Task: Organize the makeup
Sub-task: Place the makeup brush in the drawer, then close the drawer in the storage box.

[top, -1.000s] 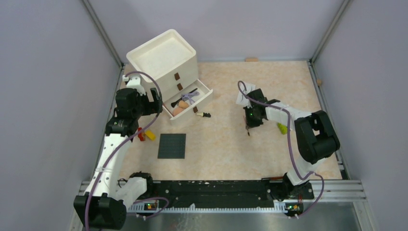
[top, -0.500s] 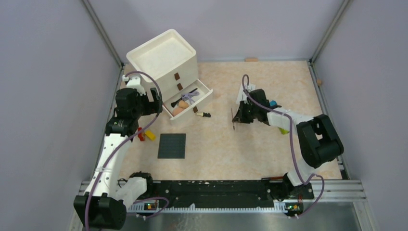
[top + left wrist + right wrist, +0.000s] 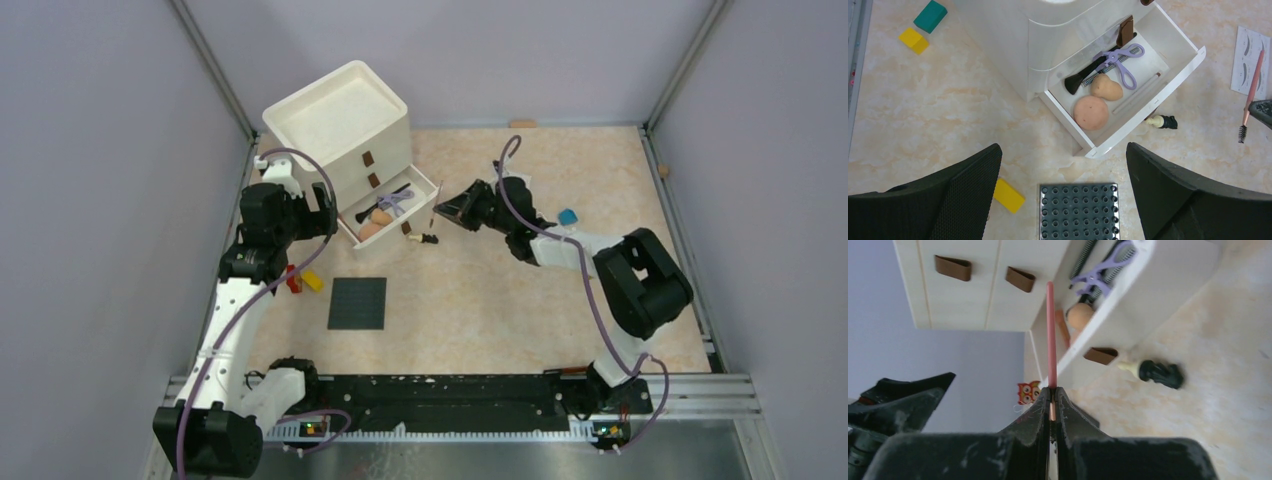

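A thin pink brush [image 3: 1050,330] is pinched in the clenched right claw [image 3: 1053,392], just off the front corner of the open bottom drawer [image 3: 1128,125]. In the drawer lie a round peach puff [image 3: 1091,112], purple scissors [image 3: 1118,62] and a black brush [image 3: 1083,77]. A small black-capped bottle [image 3: 1162,121] lies on the table beside it. The left claw [image 3: 1063,150] hangs spread wide above, holding nothing.

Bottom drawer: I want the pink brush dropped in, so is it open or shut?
Open: the bottom drawer sticks out of the white drawer chest, its round peach puff and purple-handled tool visible inside.
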`<state>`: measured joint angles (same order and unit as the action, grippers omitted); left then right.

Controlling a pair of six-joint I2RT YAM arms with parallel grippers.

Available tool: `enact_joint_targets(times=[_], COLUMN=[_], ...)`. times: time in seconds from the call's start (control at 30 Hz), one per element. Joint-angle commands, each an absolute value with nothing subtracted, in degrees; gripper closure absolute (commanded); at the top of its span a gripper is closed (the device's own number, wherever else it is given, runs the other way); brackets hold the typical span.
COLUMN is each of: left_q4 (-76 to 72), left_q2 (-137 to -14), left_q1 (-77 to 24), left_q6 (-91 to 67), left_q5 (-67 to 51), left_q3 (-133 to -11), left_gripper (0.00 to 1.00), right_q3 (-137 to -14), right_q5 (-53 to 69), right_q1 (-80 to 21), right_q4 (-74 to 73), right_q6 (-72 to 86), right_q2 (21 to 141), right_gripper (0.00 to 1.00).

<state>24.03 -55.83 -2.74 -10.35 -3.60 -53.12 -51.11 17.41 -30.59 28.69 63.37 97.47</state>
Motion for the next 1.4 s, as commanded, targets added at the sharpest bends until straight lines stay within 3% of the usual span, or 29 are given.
enact_joint_targets(times=[0.0, 0.2, 0.37, 0.47, 0.87, 1.23, 1.37], left_q4=[22.2, 22.2, 22.2, 22.2, 22.1, 22.1, 22.1], left_q2=[-54.2, -54.0, -53.8, -53.7, -53.8, -54.1, -54.0], left_q1=[-2.9, -2.9, -2.9, -2.9, -2.9, -2.9, -2.9], left_q6=[-10.4, -10.2, -10.1, -10.0, -10.1, -10.2, -10.2], left_q5=[-3.1, -2.7, -2.2, -1.9, -2.3, -3.2, -2.9], left_q3=[-53.3, -53.1, -53.0, -53.0, -53.0, -53.2, -53.2], left_gripper=[0.01, 0.01, 0.01, 0.01, 0.01, 0.01, 0.01], right_q3=[-59.2, -70.5, -77.9, -77.7, -71.4, -51.8, -47.3], right_q5=[10.4, 7.4, 10.1, 10.1, 6.1, -2.6, -11.2], right_q1=[-35.1, -37.7, -38.1, -38.1, -35.9, -27.8, -24.0], right_q4=[36.2, 34.4, 30.9, 30.2, 18.5, -1.2, -11.6], right_q6=[68.7, 69.8, 67.3, 65.1, 46.4, 33.9, 33.1], right_q2=[101.1, 109.1, 113.8, 112.9, 98.7, 74.2, 65.9], right_gripper=[1.00, 1.00, 0.66, 0.56, 0.55, 0.55, 0.45])
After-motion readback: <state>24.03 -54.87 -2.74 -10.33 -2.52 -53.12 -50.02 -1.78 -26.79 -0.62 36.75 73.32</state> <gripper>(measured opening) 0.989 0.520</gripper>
